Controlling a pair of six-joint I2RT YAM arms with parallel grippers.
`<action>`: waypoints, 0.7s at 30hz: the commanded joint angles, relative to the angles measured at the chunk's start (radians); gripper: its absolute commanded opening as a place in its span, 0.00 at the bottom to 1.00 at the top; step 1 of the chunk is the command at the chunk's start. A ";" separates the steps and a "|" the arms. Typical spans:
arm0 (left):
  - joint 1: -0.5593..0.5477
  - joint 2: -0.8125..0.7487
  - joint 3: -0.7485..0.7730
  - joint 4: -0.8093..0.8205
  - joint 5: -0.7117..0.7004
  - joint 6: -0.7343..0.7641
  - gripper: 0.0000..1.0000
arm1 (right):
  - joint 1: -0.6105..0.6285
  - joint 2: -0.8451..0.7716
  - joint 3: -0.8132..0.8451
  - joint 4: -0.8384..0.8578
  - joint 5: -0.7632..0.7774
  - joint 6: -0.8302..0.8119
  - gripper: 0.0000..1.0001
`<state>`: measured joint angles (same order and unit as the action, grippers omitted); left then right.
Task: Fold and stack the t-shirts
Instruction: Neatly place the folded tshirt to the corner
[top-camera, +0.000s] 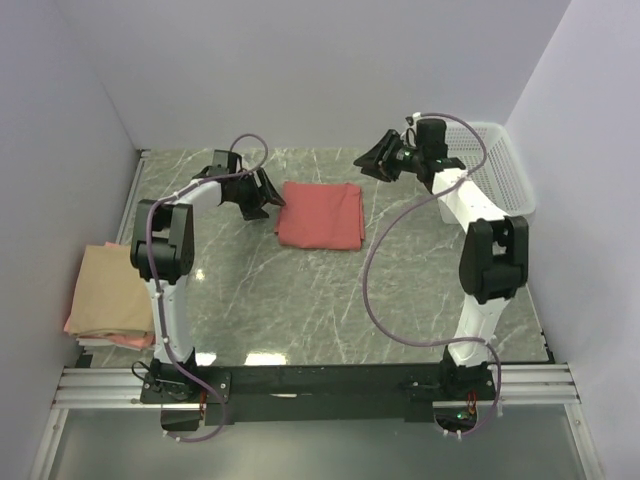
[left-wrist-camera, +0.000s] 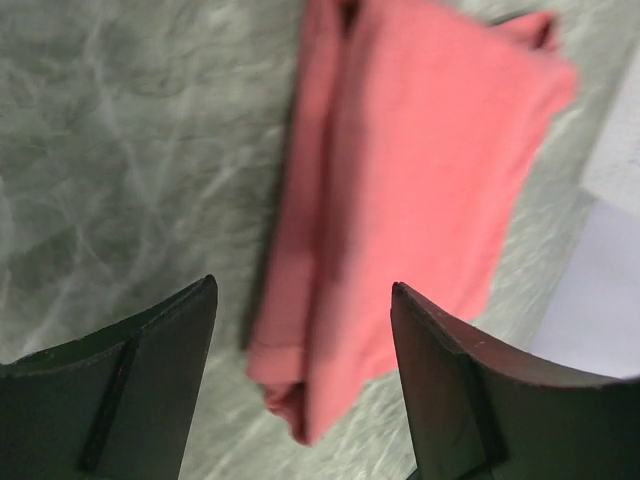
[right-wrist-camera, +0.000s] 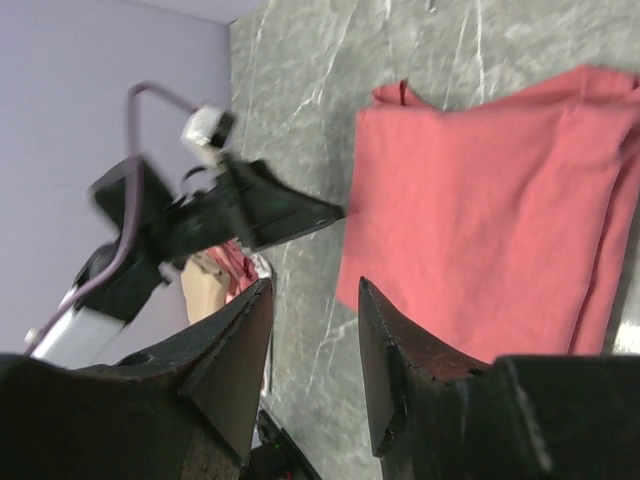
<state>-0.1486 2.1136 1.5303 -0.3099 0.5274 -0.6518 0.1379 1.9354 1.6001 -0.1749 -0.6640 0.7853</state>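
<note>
The salmon-red t-shirt (top-camera: 320, 214) lies folded into a rectangle on the marble table, middle far side; it also shows in the left wrist view (left-wrist-camera: 420, 170) and right wrist view (right-wrist-camera: 490, 210). My left gripper (top-camera: 268, 196) is open and empty just left of the shirt's left edge, above the table. My right gripper (top-camera: 375, 160) is open and empty, raised beyond the shirt's far right corner. The tan-beige t-shirt (top-camera: 108, 290) lies folded on the pink t-shirt (top-camera: 128, 340) at the left edge.
A white mesh basket (top-camera: 505, 180) stands at the far right by the wall. Walls close the table at the back and both sides. The left arm (right-wrist-camera: 150, 230) shows in the right wrist view.
</note>
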 joint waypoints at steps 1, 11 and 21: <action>-0.003 0.037 0.077 -0.055 0.033 0.067 0.75 | 0.009 -0.110 -0.112 0.041 0.001 -0.038 0.47; -0.052 0.098 0.062 -0.060 -0.001 0.064 0.75 | 0.034 -0.265 -0.275 0.094 0.018 -0.038 0.48; -0.150 0.154 0.102 -0.119 -0.211 -0.028 0.46 | 0.038 -0.266 -0.287 0.089 0.023 -0.038 0.48</action>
<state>-0.2741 2.2219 1.6226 -0.3634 0.4450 -0.6563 0.1707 1.7153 1.3197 -0.1184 -0.6445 0.7574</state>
